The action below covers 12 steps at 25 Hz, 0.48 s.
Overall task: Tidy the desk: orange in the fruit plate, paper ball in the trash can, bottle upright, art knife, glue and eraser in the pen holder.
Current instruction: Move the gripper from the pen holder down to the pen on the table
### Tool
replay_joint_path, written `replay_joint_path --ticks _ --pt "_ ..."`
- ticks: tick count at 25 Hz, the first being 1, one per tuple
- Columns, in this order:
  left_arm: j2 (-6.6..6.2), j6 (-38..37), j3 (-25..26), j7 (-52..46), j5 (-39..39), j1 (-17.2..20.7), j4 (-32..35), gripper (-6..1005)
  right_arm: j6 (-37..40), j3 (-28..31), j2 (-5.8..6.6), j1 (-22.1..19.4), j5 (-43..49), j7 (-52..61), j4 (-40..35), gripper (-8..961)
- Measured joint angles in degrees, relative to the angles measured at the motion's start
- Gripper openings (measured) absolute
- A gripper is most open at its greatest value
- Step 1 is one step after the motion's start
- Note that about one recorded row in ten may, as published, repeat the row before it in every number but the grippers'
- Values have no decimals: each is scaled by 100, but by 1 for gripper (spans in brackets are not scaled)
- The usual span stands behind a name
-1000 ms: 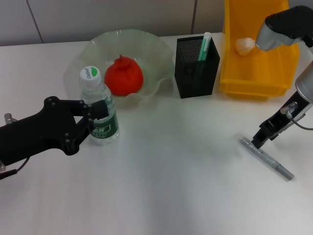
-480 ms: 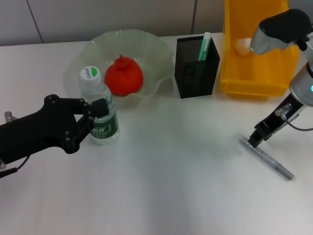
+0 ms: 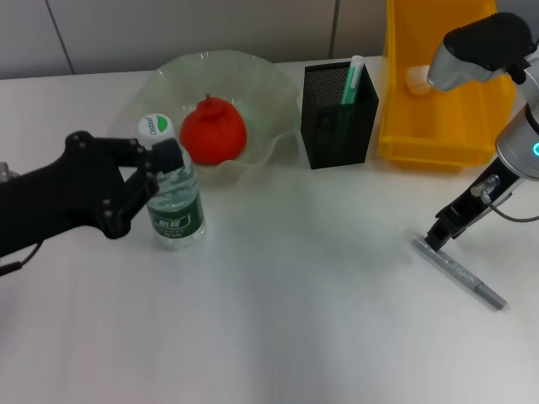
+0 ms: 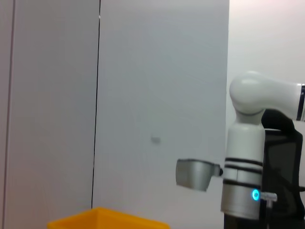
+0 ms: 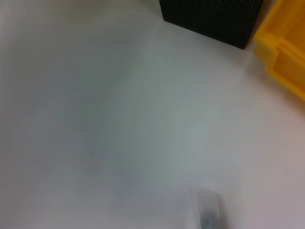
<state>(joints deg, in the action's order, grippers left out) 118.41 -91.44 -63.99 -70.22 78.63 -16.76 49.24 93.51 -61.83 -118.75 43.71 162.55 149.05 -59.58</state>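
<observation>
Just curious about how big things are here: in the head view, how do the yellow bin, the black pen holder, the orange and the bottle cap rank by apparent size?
Largest to smallest as they look:
1. yellow bin, though cut off at the top edge
2. black pen holder
3. orange
4. bottle cap

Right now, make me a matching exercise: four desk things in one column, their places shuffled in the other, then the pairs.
Things:
1. orange
2. paper ball
3. bottle
4. art knife

Places:
A. lying on the desk at the right hand's tip
B. in the yellow bin
C. standing upright at the left hand
D. in the fruit plate

Pairs: 1-D, 2-B, 3-C, 4-A
</observation>
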Motion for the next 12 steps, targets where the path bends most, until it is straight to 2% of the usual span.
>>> replay_joint_path --ticks 12 --pt "7 -105 -7 29 -156 9 24 6 -60 -5 -8 75 -17 -68 302 330"
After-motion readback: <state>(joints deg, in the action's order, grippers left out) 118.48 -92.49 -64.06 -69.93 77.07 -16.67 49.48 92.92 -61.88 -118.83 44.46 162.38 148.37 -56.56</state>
